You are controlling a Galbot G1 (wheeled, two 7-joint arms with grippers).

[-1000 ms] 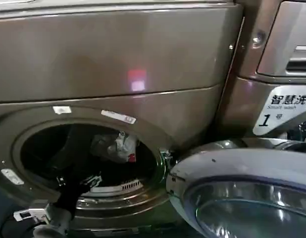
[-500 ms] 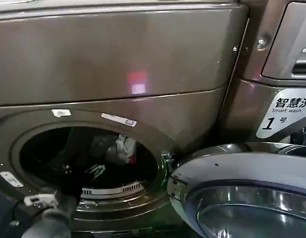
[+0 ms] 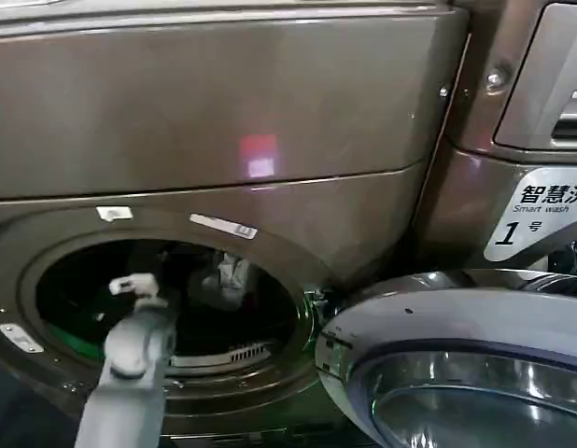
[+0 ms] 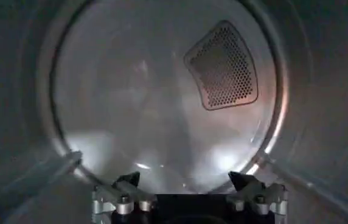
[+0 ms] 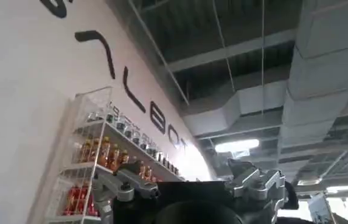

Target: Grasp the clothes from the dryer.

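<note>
At the left of the head view: dryer [image 3: 223,103], bronze-brown, porthole open. Left arm reaches through the porthole; left tool [image 4: 189,182] inside the drum, fingers spread wide, nothing between them, facing the drum's back wall and its perforated vent [image 4: 222,66]. Clothes [image 3: 225,278], a small pale bundle, deep in the drum just right of the arm. Open door [image 3: 457,355] at lower right. Right tool [image 5: 189,182] raised toward a ceiling, open, empty.

Your left arm [image 3: 130,373] reaches up and forward, its left gripper [image 4: 189,182] spread wide with nothing held. Your right gripper [image 5: 189,179] points upward, likewise spread.
</note>
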